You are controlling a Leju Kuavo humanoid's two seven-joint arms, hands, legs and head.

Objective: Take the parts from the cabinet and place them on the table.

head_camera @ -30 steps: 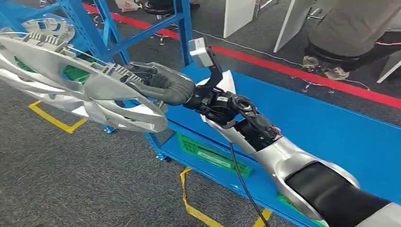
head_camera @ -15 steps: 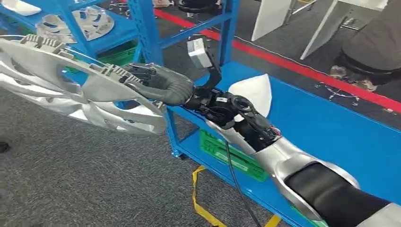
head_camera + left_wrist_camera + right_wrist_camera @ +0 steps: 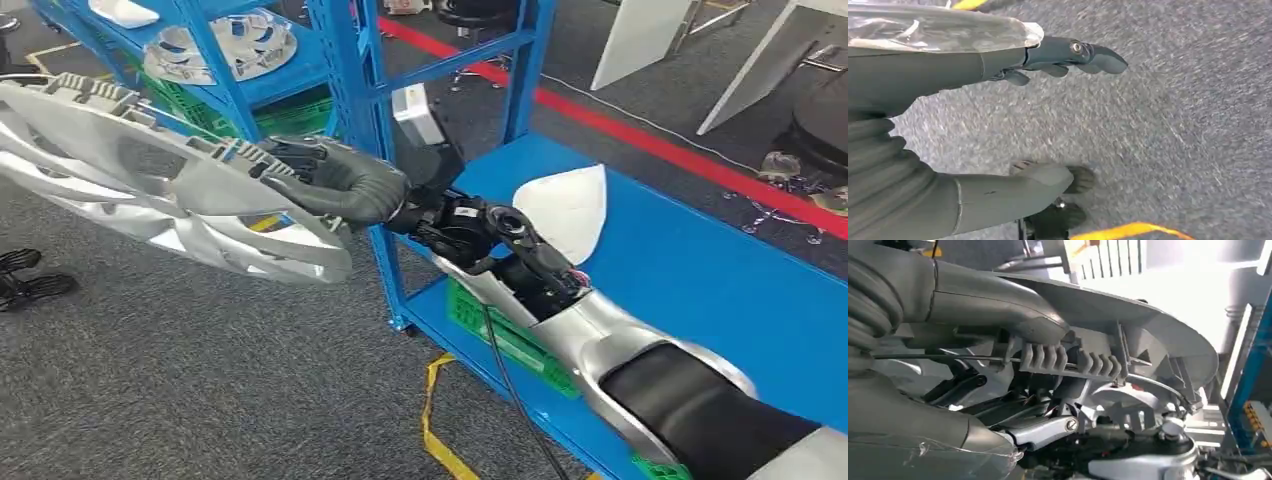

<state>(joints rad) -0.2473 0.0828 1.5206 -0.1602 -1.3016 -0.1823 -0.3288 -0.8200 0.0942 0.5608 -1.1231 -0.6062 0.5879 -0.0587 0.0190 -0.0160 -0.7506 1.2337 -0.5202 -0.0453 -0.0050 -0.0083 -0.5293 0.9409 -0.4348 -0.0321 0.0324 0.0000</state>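
Silver wheel-cover part (image 3: 150,185) sits clamped in right hand (image 3: 335,180) fingers; another lies on the cabinet shelf (image 3: 285,85); left hand (image 3: 948,140) fingers apart.

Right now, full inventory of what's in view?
Wheel cover: one, silver, held out over the grey floor by the right hand.
Wheel cover on shelf: one, silver, on the blue rack behind.
Rack: one, blue.
Table: one, blue, on the right.
White sheet: one, lying on the table.
Crates: green, under the table.
Right hand: grey, gripping the wheel cover's rim.
Left hand: grey, open above the floor.
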